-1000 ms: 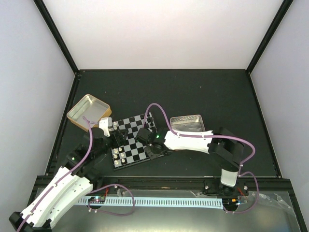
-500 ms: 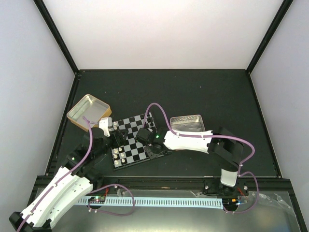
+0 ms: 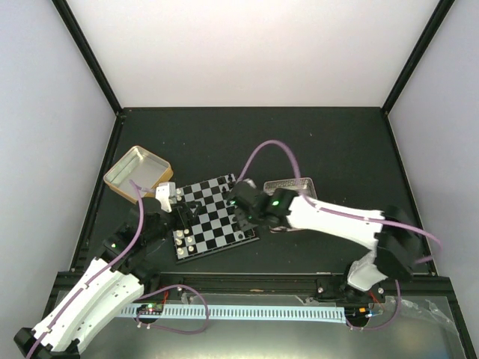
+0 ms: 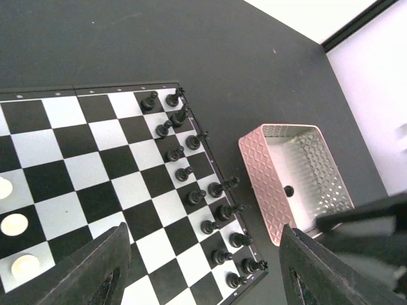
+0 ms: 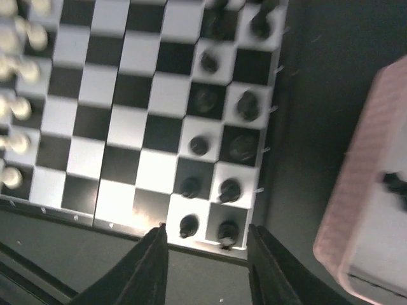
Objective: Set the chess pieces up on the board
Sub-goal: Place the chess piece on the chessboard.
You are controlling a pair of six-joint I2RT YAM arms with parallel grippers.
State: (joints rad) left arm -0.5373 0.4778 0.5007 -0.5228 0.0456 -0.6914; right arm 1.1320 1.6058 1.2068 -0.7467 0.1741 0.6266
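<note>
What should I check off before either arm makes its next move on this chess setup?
1. Right tool open and empty: ok.
2. Left tool open and empty: ok.
3. Pink tin emptied: not ok, a loose black piece lies inside.
4. Placed black pieces upright in two rows along one edge of the board: ok.
5. All white pieces placed: cannot tell, only some are in view.
</note>
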